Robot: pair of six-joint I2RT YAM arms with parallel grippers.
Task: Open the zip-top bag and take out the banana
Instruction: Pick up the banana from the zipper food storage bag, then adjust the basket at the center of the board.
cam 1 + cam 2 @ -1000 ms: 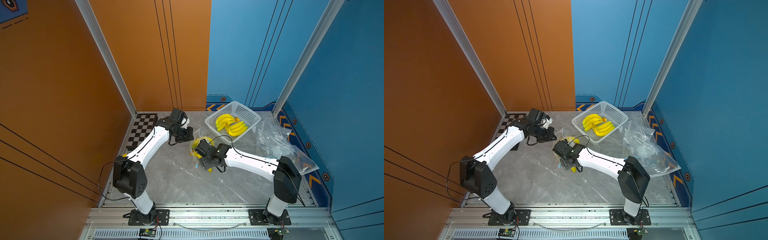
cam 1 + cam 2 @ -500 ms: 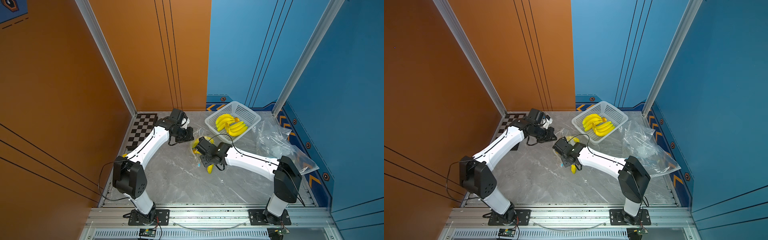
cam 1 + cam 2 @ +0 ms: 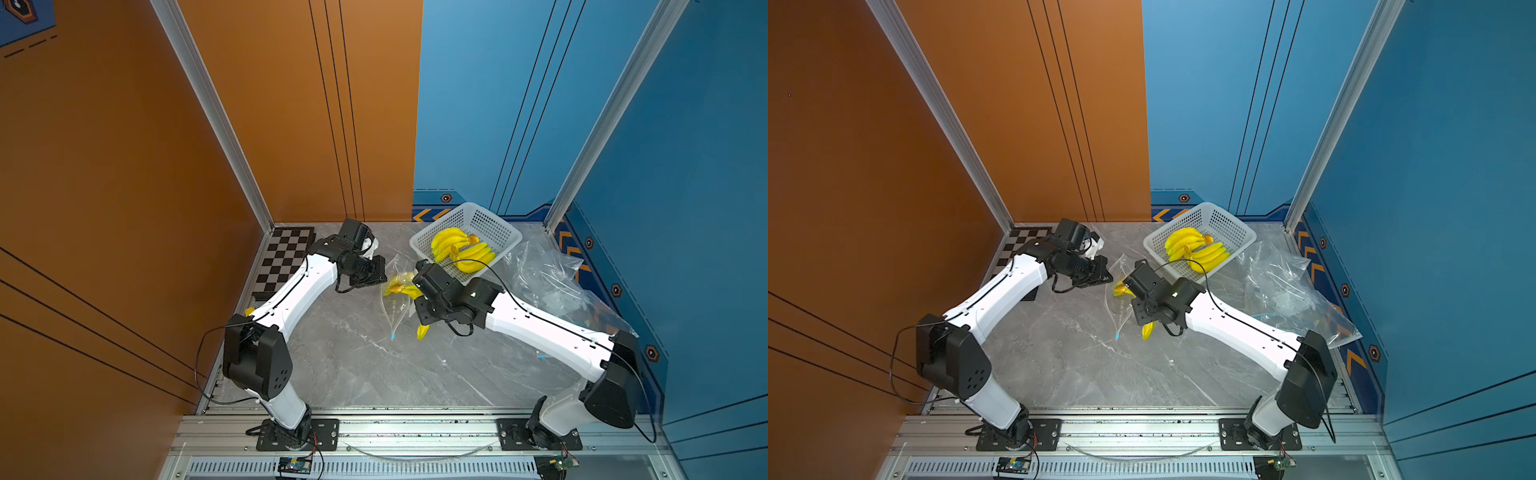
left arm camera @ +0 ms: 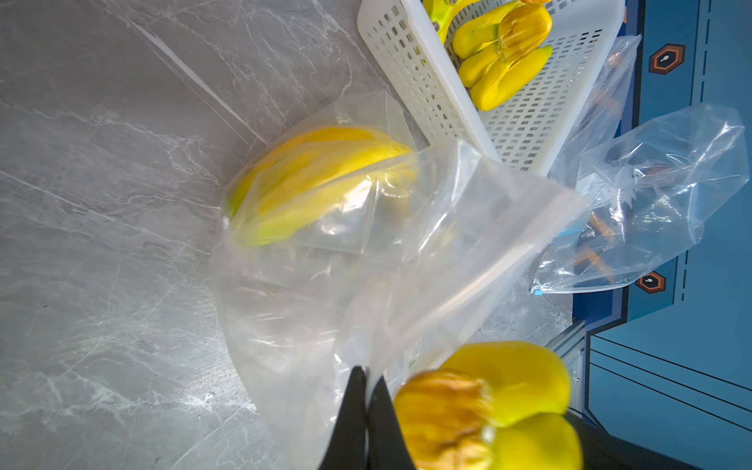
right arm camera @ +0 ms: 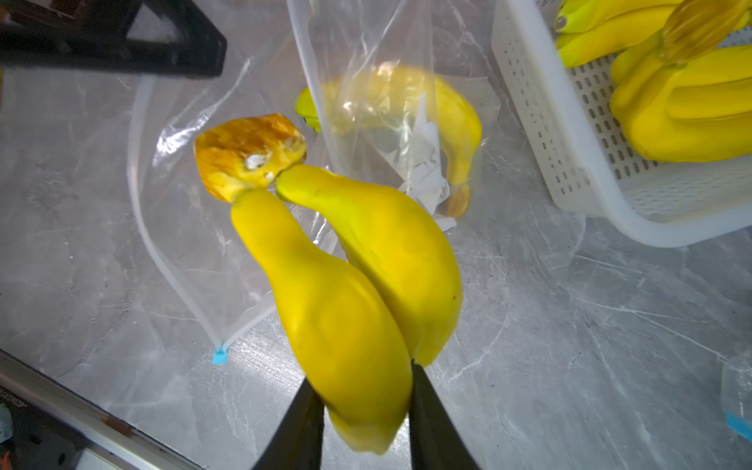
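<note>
Clear plastic zip-top bag [image 3: 392, 309] lies near the middle of the grey marbled tabletop [image 3: 365, 374]. Its white zip track ends in a small blue slider [image 5: 219, 358], and its mouth gapes open.

At the far left sits a black-and-white checkered mat [image 3: 286, 253]. Next to it, the left gripper [image 4: 368, 372] has its black fingers pressed together on a fold of the bag's plastic, at the end away from the slider.

To the right, a banana pair [image 5: 358, 293], two plump yellow fruits joined at a brown stem, shows bare, with no plastic over it. Its stem end hangs above the bag's open mouth. The right gripper [image 5: 364, 378] clamps one fruit near its tip, with a finger on each side.

Another yellow banana [image 5: 407, 114] shows through clear plastic beyond; whether that is the same bag I cannot tell.

Further right stands a white perforated plastic basket [image 3: 505, 235] holding yellow banana bunches [image 3: 453, 245]. Rightmost lie crumpled clear plastic bags [image 3: 548, 278].
</note>
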